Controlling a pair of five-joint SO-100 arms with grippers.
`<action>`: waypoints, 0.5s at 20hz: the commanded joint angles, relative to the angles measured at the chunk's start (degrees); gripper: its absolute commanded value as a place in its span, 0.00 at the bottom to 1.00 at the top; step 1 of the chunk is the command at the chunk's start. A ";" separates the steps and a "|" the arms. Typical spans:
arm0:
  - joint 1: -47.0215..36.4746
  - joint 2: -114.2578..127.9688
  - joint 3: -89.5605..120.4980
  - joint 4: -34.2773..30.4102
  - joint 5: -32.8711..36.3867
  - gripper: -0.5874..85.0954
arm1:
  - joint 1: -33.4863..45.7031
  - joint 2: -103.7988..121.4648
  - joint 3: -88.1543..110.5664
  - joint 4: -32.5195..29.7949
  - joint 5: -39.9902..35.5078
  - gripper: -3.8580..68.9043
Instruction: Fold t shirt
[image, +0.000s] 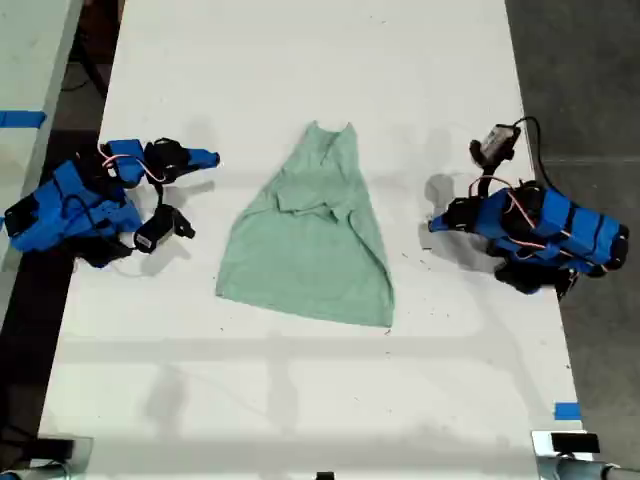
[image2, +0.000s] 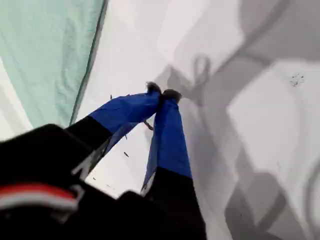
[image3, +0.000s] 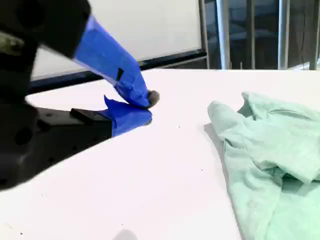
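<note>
shirt: shirt (image: 308, 235), pale mint green, lies flat but rumpled in the middle of the table (image: 300, 400); narrow neck end at the far side of the exterior view, wide hem at the near side.
first gripper: my first gripper (image2: 161, 94) is clenched, blue jaws meeting at the tips with nothing between them, over bare table just beside a straight edge of the shirt (image2: 45, 55).
second gripper: my second gripper (image3: 147, 107) is closed and empty, low over the table, near the shirt (image3: 270, 160) but apart from it.
arms: left arm (image: 75, 205) on the exterior view's left and right arm (image: 545, 230) on its right, both clear of the shirt; which is first, i cannot tell.
</note>
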 joint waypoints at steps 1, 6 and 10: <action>-0.97 0.62 2.29 0.35 -0.53 0.00 | -4.13 0.53 2.81 -4.04 18.72 0.07; -0.88 0.62 2.29 0.35 -0.62 0.00 | -4.22 0.53 2.72 -3.87 18.72 0.07; -0.88 0.62 2.29 0.44 -0.70 0.00 | -7.29 0.35 -0.62 -1.93 14.94 0.07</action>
